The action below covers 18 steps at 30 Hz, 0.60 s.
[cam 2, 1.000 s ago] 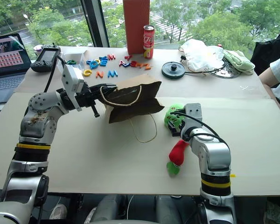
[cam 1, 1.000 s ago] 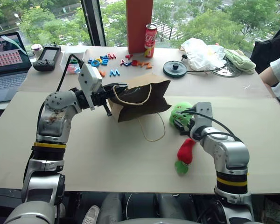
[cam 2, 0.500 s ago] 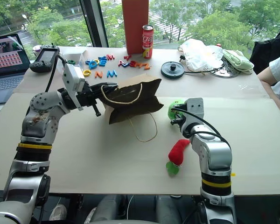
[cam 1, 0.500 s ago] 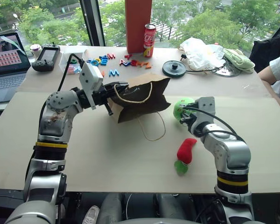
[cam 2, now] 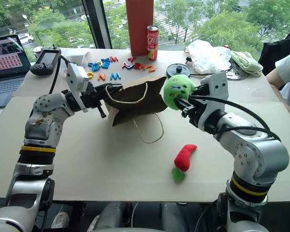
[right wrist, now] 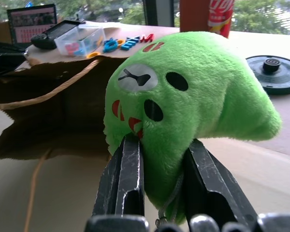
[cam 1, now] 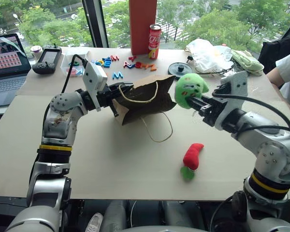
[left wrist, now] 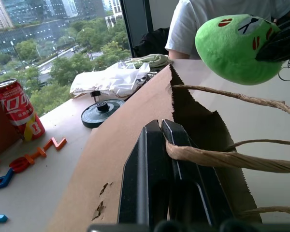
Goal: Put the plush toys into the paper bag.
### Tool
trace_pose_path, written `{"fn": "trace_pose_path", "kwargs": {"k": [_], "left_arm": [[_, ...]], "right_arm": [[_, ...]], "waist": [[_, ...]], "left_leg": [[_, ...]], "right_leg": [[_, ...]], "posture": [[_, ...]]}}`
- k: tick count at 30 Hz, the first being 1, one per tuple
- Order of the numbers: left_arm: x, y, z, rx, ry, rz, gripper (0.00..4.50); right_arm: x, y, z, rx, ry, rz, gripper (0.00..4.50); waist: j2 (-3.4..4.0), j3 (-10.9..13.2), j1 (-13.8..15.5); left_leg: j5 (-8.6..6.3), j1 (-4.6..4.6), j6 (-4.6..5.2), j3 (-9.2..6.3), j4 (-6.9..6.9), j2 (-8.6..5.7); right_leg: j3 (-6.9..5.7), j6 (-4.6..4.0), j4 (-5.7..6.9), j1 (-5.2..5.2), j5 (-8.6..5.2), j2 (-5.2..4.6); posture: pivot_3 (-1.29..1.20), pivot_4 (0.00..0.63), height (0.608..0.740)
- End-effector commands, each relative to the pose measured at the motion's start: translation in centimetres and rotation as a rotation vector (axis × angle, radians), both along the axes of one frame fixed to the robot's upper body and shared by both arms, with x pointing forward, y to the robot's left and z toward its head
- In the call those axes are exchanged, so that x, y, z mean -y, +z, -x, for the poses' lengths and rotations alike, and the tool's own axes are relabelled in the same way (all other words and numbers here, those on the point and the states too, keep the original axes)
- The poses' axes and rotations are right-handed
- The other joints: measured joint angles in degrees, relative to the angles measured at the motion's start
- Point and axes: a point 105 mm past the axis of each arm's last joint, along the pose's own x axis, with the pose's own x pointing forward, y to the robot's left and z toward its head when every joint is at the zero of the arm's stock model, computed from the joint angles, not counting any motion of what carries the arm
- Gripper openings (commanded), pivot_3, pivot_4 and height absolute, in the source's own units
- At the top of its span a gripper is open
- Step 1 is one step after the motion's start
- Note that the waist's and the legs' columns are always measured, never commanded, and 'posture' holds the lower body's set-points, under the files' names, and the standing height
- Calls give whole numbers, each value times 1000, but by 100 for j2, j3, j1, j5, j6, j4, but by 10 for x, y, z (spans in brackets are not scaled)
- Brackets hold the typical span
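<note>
Office: laptop [cam 1: 7, 60] on window-side table [cam 1: 111, 164] (treetops outside).

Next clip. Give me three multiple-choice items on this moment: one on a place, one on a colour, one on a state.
1. Where is the red chili toy?
A. lying on the table
B. inside the paper bag
C. in a gripper

2. What colour is the toy that the right gripper holds?
A. red
B. bright green
C. blue

3. How is the left gripper?
A. open above the table
B. shut on the soda can
C. shut on the paper bag

Answers: 1 A, it lies alone on the tabletop; 2 B, green plush sits between the fingers; 3 C, its fingers pinch the bag's rim.
</note>
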Motion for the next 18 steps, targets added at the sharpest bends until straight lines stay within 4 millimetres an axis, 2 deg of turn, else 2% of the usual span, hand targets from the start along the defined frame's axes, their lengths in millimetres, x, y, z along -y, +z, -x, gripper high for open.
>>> {"fn": "trace_pose_path", "kwargs": {"k": [1,7,18], "left_arm": [[0,18,1,44,-4,32,0],[-1,18,0,43,-5,33,0],[4,19,2,36,-31,47,0]], "right_arm": [[-27,3,21,9,155,43,1087],[-49,-5,20,-35,199,60,1087],[-68,-20,1,-100,189,101,1087]], "waist": [[0,0,-4],[0,0,1],[0,0,2]], "left_leg": [[0,0,0,0,0,0],[0,-1,0,-1,2,-2],[0,-2,0,-1,2,-2]], "right_leg": [[0,0,-1,0,0,0],[1,0,-1,-1,0,-1],[-1,0,0,-1,0,-1]], "posture": [[0,150,739],[0,150,739],[0,150,739]]}}
